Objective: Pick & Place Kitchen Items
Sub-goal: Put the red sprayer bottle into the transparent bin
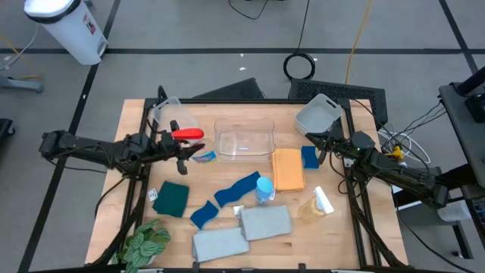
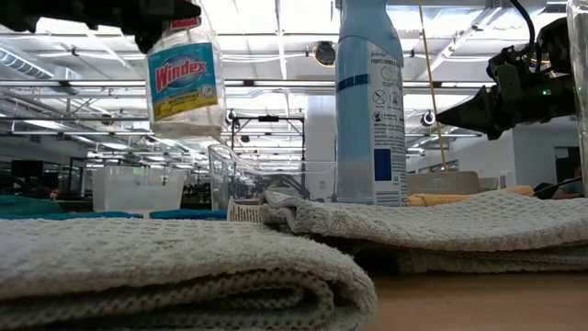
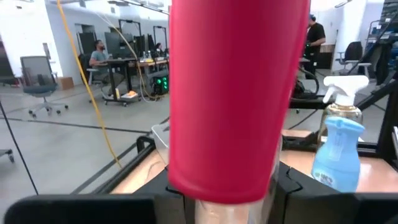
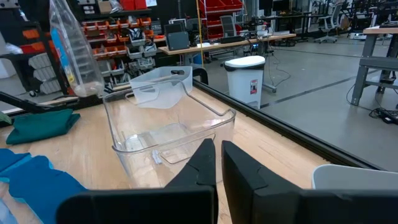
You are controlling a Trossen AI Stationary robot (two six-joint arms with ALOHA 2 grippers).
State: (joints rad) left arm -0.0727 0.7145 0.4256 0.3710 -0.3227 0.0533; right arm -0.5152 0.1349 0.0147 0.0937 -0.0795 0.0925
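Left side of table: leafy plant [image 1: 144, 244] at the near corner; teal cloth [image 1: 173, 198] lying flat beside it. Left gripper [image 1: 184, 149] clamped on the neck of the red-trigger bottle [image 1: 186, 135], which hangs clear of the tabletop, its Windex label facing the low view [image 2: 186, 78]; a clear tub [image 1: 167, 111] stands behind it at the far left corner. Centre: larger clear tub [image 1: 244, 136], open side up; in front of it a blue cloth [image 1: 236, 189], a blue sponge [image 1: 204, 214], the blue-capped bottle [image 1: 264, 189] standing upright, and two grey folded towels [image 1: 242, 232] side by side at the near edge. Right of centre: orange folded cloth, a second blue sponge [image 1: 309, 157] just beside it, white-trigger bottle [image 1: 317, 203] standing upright. Right side: grey tub [image 1: 317, 115] at the far corner; right gripper [image 1: 320, 144] hovers near it, fingers nearly together, holding nothing.
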